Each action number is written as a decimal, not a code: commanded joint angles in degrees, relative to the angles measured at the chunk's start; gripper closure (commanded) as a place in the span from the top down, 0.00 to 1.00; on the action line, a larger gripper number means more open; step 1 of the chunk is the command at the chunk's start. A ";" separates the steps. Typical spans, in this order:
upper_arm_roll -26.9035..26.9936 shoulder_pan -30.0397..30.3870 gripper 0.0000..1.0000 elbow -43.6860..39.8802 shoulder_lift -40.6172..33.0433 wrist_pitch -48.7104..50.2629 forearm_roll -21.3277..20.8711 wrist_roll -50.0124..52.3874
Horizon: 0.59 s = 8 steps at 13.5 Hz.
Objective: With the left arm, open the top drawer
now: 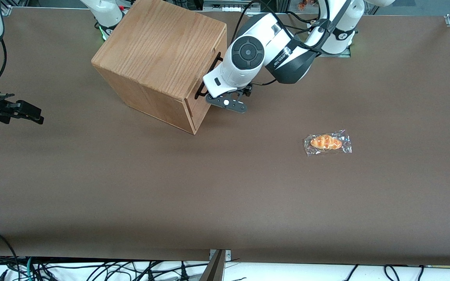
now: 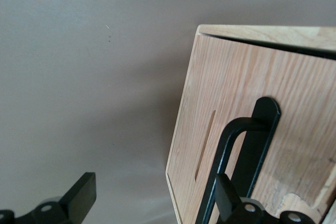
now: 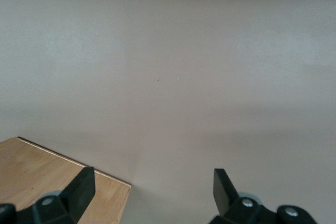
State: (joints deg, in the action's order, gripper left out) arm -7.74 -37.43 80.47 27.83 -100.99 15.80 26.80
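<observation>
Nearest the front camera, tangled black cables (image 1: 92, 271) lie below the table edge on a white floor strip. Table (image 1: 131, 187): broad flat surface under a plain brown cover, metal frame corners showing at its rim. Wrapped pastry (image 1: 327, 143): golden roll in a clear packet, lying flat on the cover toward the working arm's end, well apart from the cabinet. Cabinet (image 1: 158, 54): cube-shaped box of reddish oak grain, set at an angle on the table, its front turned toward the working arm's end. Top drawer (image 2: 294, 103): uppermost in the cabinet, light oak-grain front with vertical grain; a narrow dark gap shows along its upper edge in the wrist view, and whether it is pulled out at all cannot be told. Handle (image 1: 208, 75): long black metal bar fixed on the drawer front, its long axis running along the width of that front, standing off the wood on bent ends. Gripper (image 1: 209, 84): black, two-fingered, right at the drawer front; fingers spread apart, one finger (image 2: 231, 198) at the bar, the other out over bare table. Left arm (image 1: 264, 50): bulky white, dark-grey joint cap, looping black cable.
</observation>
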 commanded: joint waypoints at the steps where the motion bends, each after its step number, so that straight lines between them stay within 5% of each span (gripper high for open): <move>1: 0.45 -1.06 1.00 0.12 0.38 -0.53 1.78 0.27; 8: 0.45 -2.38 1.00 0.21 1.35 -2.98 3.71 0.01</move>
State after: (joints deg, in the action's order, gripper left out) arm -7.76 -38.86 80.61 29.06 -102.85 18.27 26.80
